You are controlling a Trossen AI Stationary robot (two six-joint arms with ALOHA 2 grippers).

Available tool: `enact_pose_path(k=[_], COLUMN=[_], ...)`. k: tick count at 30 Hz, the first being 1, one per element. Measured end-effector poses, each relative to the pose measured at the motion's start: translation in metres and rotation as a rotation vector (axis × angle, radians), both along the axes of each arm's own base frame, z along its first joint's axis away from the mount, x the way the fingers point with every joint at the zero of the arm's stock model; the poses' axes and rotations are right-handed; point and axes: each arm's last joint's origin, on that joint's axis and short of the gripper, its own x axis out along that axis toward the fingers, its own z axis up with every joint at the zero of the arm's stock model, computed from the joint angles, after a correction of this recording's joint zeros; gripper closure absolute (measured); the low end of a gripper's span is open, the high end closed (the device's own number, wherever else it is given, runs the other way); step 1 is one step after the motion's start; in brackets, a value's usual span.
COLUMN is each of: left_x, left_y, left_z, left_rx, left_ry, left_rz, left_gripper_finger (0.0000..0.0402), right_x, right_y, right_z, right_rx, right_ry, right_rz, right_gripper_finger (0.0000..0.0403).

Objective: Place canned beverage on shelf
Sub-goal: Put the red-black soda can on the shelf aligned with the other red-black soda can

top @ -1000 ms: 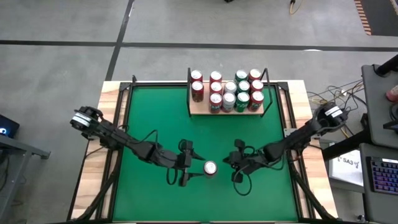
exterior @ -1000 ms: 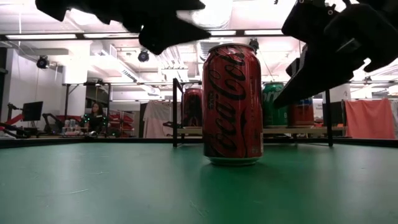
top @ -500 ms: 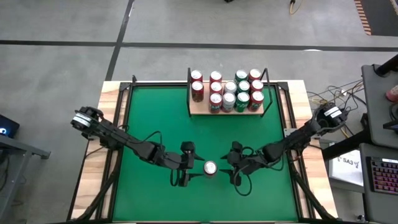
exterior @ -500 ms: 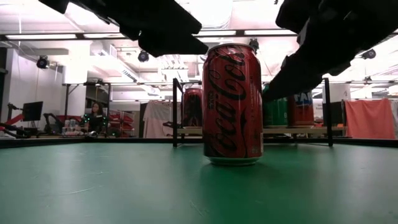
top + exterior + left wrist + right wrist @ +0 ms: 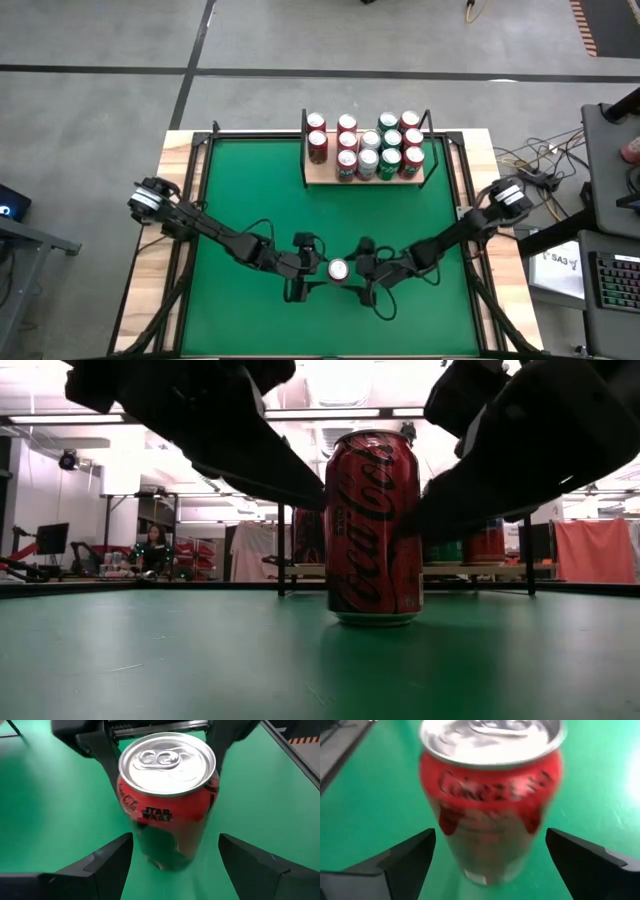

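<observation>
We're seeing the red Coca-Cola can standing upright on the green desk, a little in front of its middle, well apart from the shelf holding the other cans. Left gripper and right gripper are flanking it, fingers open on both, neither gripping.

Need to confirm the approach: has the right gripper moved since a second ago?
Yes. In the high view the right gripper has slid along the green table toward the red can, closing the gap; its fingers stand open beside the can.
</observation>
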Motion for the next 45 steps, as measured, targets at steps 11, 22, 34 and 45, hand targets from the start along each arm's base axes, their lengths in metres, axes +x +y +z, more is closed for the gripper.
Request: enact_pose_path(k=[11, 22, 34, 45], left_x=[0.007, -0.004, -0.002, -0.001], left_y=[-0.004, -0.006, -0.007, -0.017], left_z=[-0.001, 0.047, 0.048, 0.034], left_rx=[-0.007, 0.027, 0.192, 0.207], left_ry=[0.001, -0.172, -0.244, -0.312], left_rz=[-0.009, -0.063, 0.039, 0.093], left_gripper_finger=[0.0123, 0.0123, 0.0123, 0.0123], right_x=[0.005, 0.007, 0.008, 0.008], right_y=[0.001, 0.001, 0.009, 0.012], right_z=[0.0, 0.026, 0.046, 0.049], right_rx=[-0.045, -0.179, -0.369, -0.377], right_ry=[-0.05, -0.03, 0.101, 0.078], right_rz=[0.024, -0.022, -0.166, -0.183], right_gripper_finger=[0.0103, 0.0127, 0.0128, 0.0127])
